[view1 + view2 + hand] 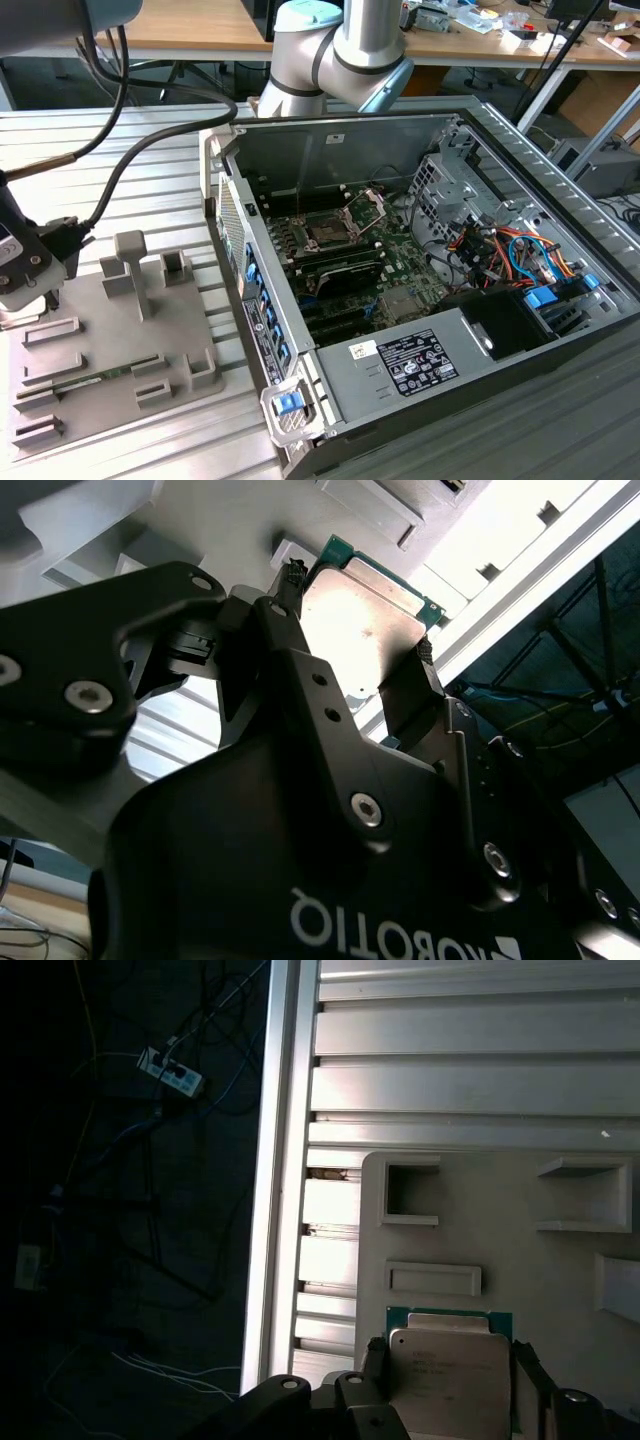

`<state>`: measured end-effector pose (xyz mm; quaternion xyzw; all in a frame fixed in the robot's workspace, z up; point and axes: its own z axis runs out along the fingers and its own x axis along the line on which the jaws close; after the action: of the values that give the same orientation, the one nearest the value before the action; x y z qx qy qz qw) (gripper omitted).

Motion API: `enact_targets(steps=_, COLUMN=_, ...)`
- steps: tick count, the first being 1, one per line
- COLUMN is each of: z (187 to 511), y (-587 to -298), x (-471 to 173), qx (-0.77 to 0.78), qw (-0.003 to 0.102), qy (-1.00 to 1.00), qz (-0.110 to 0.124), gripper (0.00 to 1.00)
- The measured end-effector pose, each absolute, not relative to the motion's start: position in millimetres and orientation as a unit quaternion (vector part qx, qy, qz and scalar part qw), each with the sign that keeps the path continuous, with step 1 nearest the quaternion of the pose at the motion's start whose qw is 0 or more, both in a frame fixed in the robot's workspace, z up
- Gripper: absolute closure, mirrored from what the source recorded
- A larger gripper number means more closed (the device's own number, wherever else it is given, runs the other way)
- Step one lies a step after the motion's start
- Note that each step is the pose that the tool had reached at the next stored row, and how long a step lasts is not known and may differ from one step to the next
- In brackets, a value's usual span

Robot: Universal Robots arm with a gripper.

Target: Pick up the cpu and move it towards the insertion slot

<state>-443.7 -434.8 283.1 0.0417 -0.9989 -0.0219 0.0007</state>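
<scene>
The cpu point(365, 620) is a flat square chip with a silvery top and a green rim. It sits between my gripper's black fingers point(290, 592), which press on two opposite edges. In the first wrist view the cpu point(450, 1375) is just over the near edge of the grey tray point(560, 1260). My gripper point(22, 285) is at the exterior view's far left, over the tray's left end. The insertion slot point(330, 232), a dark square socket with its metal load plate point(366, 207) swung up, lies on the green board inside the open computer case, far off to the exterior view's right.
The grey tray point(120, 340) has raised posts and recesses, and a thin green memory stick point(100, 378) lies in it. The open computer case point(400, 370) stands between tray and slot, its wall higher than the tray. The slatted table's edge point(280, 1210) runs close by the gripper.
</scene>
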Motion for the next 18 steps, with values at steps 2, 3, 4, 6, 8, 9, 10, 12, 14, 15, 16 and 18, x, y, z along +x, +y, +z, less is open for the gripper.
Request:
enact_targets(steps=2, z=283.4, y=-434.8, x=-443.7, qx=0.042, qw=0.001, qy=-0.999, qz=-0.022, gripper=0.45)
enact_targets(steps=3, z=283.7, y=-434.8, x=-443.7, qx=0.042, qw=0.001, qy=-0.999, qz=-0.022, gripper=0.45)
enact_targets(steps=4, z=283.8, y=-434.9, x=-443.7, qx=0.042, qw=0.001, qy=-0.999, qz=-0.022, gripper=0.45)
enact_targets(steps=6, z=284.3, y=-434.8, x=-443.7, qx=0.042, qw=0.001, qy=-0.999, qz=-0.022, gripper=0.45)
enact_targets(steps=8, z=284.8, y=-434.8, x=-443.7, qx=0.042, qw=0.001, qy=-0.999, qz=-0.022, gripper=0.45)
enact_targets(steps=9, z=285.2, y=-434.9, x=-443.7, qx=0.042, qw=0.001, qy=-0.999, qz=-0.022, gripper=0.45)
enact_targets(steps=10, z=285.5, y=-434.8, x=-443.7, qx=0.042, qw=0.001, qy=-0.999, qz=-0.022, gripper=0.45)
enact_targets(steps=12, z=286.1, y=-434.8, x=-443.7, qx=0.042, qw=0.001, qy=-0.999, qz=-0.022, gripper=0.45)
enact_targets(steps=14, z=286.5, y=-434.8, x=-443.7, qx=0.042, qw=0.001, qy=-0.999, qz=-0.022, gripper=0.45)
enact_targets(steps=15, z=286.7, y=-434.8, x=-443.7, qx=0.042, qw=0.001, qy=-0.999, qz=-0.022, gripper=0.45)
enact_targets(steps=16, z=287.0, y=-434.8, x=-443.7, qx=0.042, qw=0.001, qy=-0.999, qz=-0.022, gripper=0.45)
enact_targets(steps=18, z=287.4, y=-434.9, x=-443.7, qx=0.042, qw=0.001, qy=-0.999, qz=-0.022, gripper=0.45)
